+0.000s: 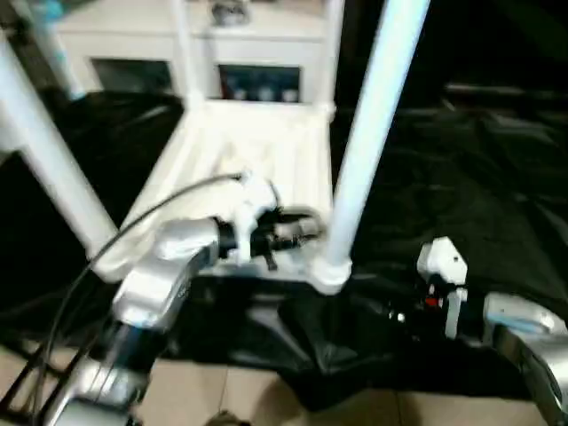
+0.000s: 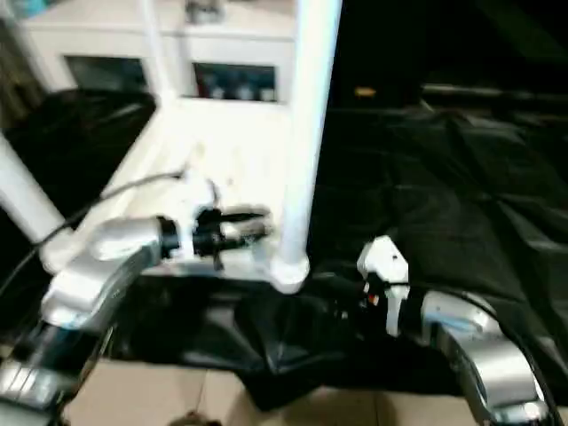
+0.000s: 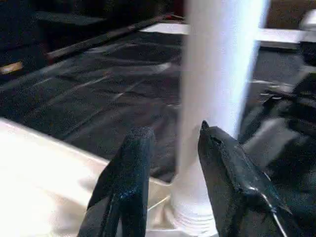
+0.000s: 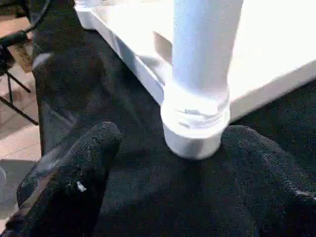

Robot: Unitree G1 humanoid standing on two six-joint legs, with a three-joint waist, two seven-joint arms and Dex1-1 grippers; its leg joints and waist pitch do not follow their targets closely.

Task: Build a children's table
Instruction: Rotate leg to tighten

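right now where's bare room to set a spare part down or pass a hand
Bare black cloth right of the near leg is the widest free patch. The tabletop underside between the legs is open farther back. It is crowded at the near corner socket, where the left gripper and right gripper converge.

parted gripper (image 3: 170,148) before white leg (image 3: 217,89)

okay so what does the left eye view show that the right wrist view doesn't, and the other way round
Left eye view alone: the white cabinet behind, three more upright legs, and the left gripper reaching toward the near right leg. Right wrist view alone: a close look at the ridged collar where that leg enters the corner socket, plus bare floor beside the black sheet. Shared: the upturned tabletop, that near leg and the black sheet.
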